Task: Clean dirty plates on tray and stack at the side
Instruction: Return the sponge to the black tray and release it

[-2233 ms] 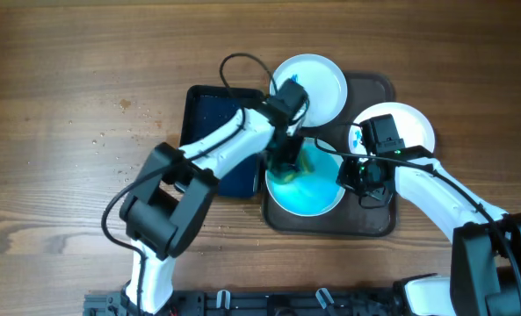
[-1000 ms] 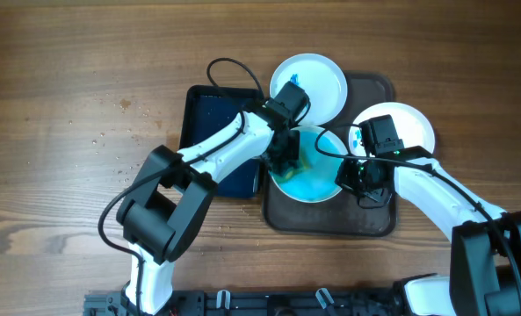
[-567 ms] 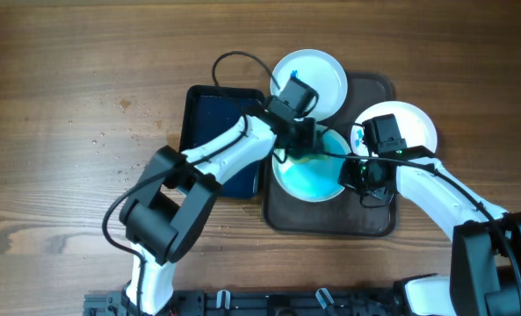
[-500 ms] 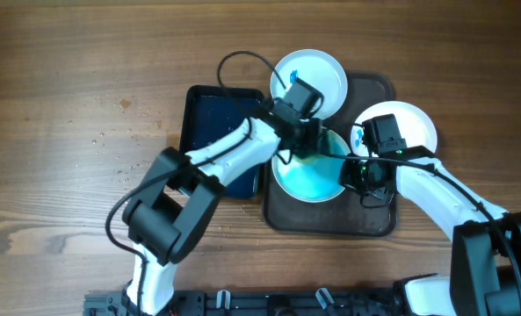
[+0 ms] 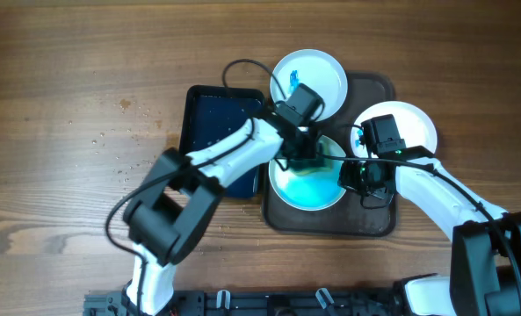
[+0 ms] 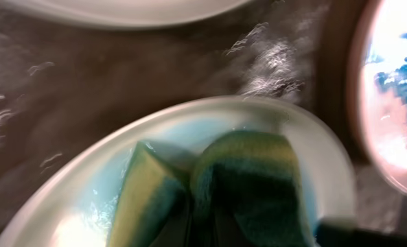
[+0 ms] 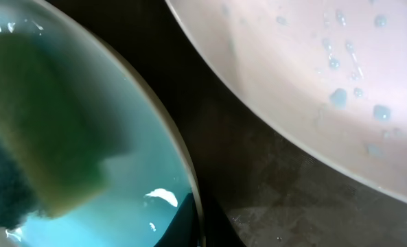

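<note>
Left gripper [image 5: 300,153], clenched on sponge [image 6: 251,178], has swept from plate's [image 5: 308,190] left to far edge — right gripper [image 5: 350,172] still pinches its rim.

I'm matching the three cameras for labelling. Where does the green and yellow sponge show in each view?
Overhead: the sponge is near the picture's middle, on the upper part of the blue-tinted plate.
Left wrist: the sponge is at bottom centre, folded, lying in the same plate.
Right wrist: the sponge is at the left edge, blurred.
Shared landmark: the blue-tinted plate under it, seen in all three.
</note>
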Motion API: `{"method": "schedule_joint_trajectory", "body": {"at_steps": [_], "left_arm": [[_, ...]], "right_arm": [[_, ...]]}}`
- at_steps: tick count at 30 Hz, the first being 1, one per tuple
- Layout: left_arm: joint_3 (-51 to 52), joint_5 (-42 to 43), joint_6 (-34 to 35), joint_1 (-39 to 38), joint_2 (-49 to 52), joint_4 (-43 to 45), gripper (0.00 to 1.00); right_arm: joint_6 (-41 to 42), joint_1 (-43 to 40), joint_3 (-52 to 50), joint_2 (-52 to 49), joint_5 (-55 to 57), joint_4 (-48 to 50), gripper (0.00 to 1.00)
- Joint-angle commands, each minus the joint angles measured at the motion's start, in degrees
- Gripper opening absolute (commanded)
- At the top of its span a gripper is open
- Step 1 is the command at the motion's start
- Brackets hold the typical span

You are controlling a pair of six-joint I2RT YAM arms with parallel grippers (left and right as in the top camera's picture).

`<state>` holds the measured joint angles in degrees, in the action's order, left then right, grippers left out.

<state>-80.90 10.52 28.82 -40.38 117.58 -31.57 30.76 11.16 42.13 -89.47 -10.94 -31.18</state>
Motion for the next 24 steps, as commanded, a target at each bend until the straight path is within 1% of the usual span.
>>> {"method": "schedule_joint_trajectory", "body": {"at_steps": [1,5,8,13,15,20,22,23,24], "left_arm": [[0.7,-4.5,-1.9,5.2,-8.6,-3.1,0.04],[0.7,-4.4,-2.4,10.8,-15.2,-6.3,0.04],[0.7,-4.7,-4.3,13.9,-17.0,-8.8,0.04],[2.2,-8.8,-7.6,18.1,-16.0,-13.6,0.04],[4.2,-8.9,-9.1,18.8,-15.0,-13.4,0.04],[8.2,-13.4,-9.1,18.8,-11.0,-11.0,0.04],[8.7,-13.6,-9.1,19.1,-9.7,-10.3,0.04],[8.7,-13.5,-9.1,19.2,-9.2,-10.1,0.04],[8.7,-13.0,-9.1,19.3,-9.0,-9.7,0.14]], "right_arm": [[-0.7,-0.2,-1.3,-1.5,3.5,-0.9,0.04],[-0.7,-0.2,-1.3,-1.5,3.5,-0.8,0.04],[-0.7,-0.2,-1.3,-1.5,3.5,-0.8,0.04],[-0.8,-0.2,-1.3,-1.5,3.5,-0.8,0.04],[-0.8,-0.2,-1.3,-1.5,3.5,-0.8,0.04],[-0.8,-0.2,-1.3,-1.5,3.5,-0.8,0.04],[-0.8,-0.2,-1.3,-1.5,3.5,-0.8,0.04],[-0.8,-0.2,-1.3,-1.5,3.5,-0.8,0.04],[-0.8,-0.2,-1.3,-1.5,3.5,-0.8,0.04]]}}
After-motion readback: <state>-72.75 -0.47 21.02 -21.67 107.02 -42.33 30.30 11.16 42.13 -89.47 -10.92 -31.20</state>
